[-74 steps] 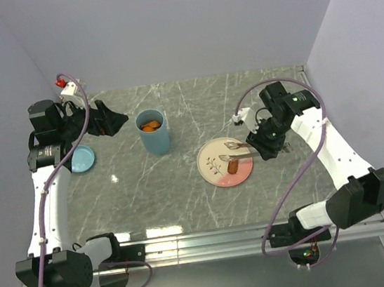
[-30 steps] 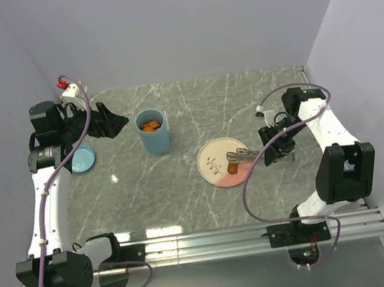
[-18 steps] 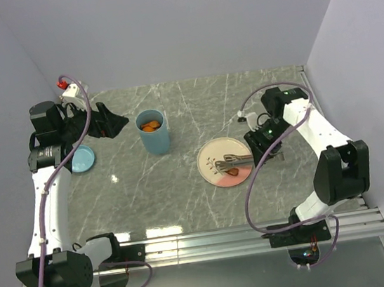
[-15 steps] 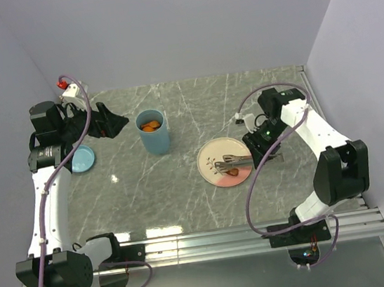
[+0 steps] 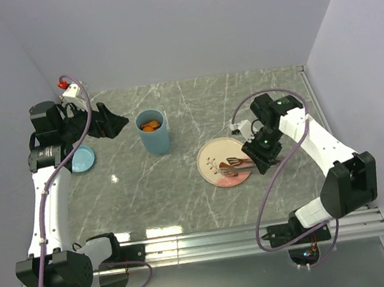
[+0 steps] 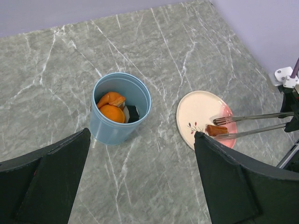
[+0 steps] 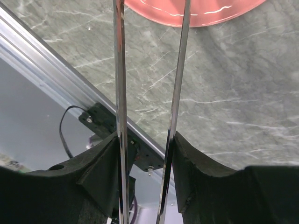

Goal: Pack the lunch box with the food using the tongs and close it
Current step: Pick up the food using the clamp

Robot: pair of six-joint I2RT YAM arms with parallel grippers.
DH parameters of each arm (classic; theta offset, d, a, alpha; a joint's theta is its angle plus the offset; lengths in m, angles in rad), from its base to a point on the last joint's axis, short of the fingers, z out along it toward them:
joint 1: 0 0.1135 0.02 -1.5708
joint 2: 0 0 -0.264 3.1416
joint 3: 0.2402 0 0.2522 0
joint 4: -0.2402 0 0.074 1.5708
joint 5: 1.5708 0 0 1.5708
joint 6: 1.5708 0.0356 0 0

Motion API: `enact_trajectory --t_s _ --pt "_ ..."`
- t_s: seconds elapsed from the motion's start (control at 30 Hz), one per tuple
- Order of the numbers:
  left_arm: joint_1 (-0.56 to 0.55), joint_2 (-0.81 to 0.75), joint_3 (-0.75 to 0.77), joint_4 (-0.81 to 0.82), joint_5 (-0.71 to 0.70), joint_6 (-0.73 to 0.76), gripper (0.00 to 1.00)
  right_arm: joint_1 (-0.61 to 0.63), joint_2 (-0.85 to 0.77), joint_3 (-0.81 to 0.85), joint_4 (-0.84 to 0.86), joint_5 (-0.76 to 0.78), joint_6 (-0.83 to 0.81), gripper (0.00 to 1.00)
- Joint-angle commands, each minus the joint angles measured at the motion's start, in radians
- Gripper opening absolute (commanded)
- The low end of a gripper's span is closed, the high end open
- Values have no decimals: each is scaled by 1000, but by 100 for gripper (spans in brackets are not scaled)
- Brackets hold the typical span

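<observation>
Overhead, right hand (image 5: pixel 257 152) grasps tongs (image 5: pixel 243 163); left-wrist view shows tips at sausage (image 6: pixel 216 130); left hand (image 5: pixel 114 120) released.

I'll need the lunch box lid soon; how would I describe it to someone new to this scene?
On the grey marble table, look to the left edge, beside the left arm. The lid is the flat round disc lying there, left of the tall lunch box. It shares the box's light blue, unlike the pink plate on the right.

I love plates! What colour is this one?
The plate is cream and pink; left wrist view shows best.
</observation>
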Motion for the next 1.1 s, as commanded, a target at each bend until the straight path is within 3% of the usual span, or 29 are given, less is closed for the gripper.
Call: enact_trajectory --t_s 0.0,0.4,0.63,0.83,1.07 --pt "2 -5 19 19 -2 5 99 41 -60 -13 21 40 -9 51" --pt "4 -10 22 16 -2 -1 99 131 -77 -47 98 137 42 47" --pt "2 -16 18 14 -8 1 99 132 -49 -8 69 113 54 31" --pt "2 -14 22 17 -8 -2 99 123 -66 120 21 19 45 23" --pt "4 1 36 29 -5 -16 99 120 -62 309 47 -102 45 20"
